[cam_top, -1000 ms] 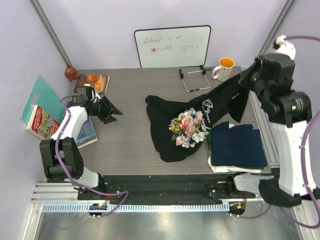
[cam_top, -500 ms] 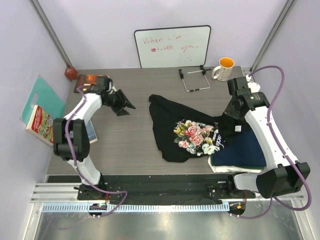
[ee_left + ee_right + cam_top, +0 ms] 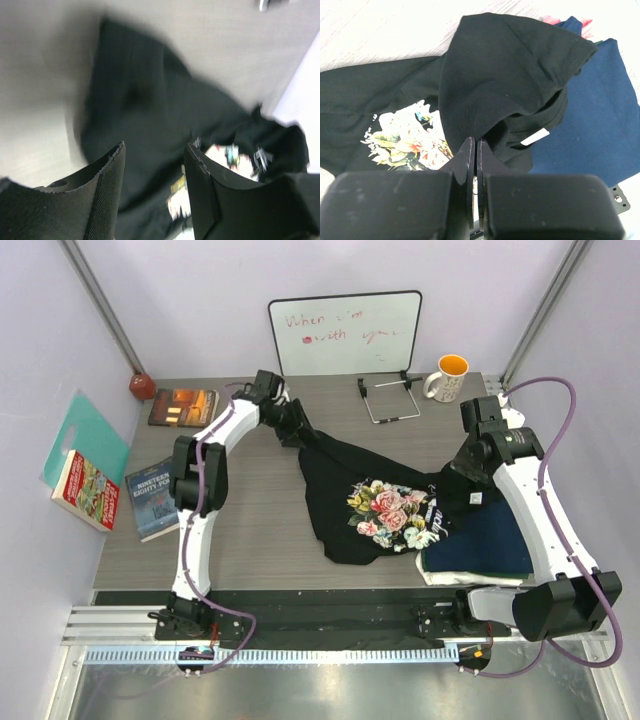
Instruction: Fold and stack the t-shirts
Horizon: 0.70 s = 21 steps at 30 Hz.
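While my right gripper is clamped shut on a fold of the black t-shirt, the pinched cloth stands up in a hump ahead of the fingertips in the right wrist view. A white label shows just beside that hump. The shirt lies crumpled mid-table, floral print facing up, and its right edge overlaps the folded navy t-shirt.

The navy one tops a small stack at the near right of the table. A white t-shirt peeks out under it at the near edge. I can't count the layers between them.

My left gripper is at the far left corner of the black shirt, jaws apart. The left wrist view is blurred: black cloth shows below and between the fingers, and I can't tell if they touch it. From the top view the gripper sits right at the shirt's edge.

The only container is the mug, upright at the far right of the table, white outside and orange inside. I can't tell what it contains.

A whiteboard leans on the back wall. A blue book lies flat on the left side of the table, well apart from the shirts.
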{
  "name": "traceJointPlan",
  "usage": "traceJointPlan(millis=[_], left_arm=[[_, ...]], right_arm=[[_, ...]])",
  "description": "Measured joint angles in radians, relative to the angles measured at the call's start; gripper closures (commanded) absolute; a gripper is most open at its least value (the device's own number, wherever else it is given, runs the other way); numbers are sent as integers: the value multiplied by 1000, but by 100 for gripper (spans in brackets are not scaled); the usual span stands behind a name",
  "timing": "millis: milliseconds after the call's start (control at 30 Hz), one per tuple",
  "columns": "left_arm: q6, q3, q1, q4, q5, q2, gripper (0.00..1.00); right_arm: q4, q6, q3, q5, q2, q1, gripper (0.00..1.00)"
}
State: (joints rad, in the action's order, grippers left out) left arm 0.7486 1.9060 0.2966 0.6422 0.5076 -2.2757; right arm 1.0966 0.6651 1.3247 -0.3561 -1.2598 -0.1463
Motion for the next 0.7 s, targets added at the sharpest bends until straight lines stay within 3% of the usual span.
traceJointPlan(millis=[167,700], left_arm=[[-5,154,-12,14,-61,-108,47],[8,177,-37,2,-63,-176,47]], right_arm=[[-13,-8,30,26,-28,3,99],[-26,-40,69,70,-105,37,99]])
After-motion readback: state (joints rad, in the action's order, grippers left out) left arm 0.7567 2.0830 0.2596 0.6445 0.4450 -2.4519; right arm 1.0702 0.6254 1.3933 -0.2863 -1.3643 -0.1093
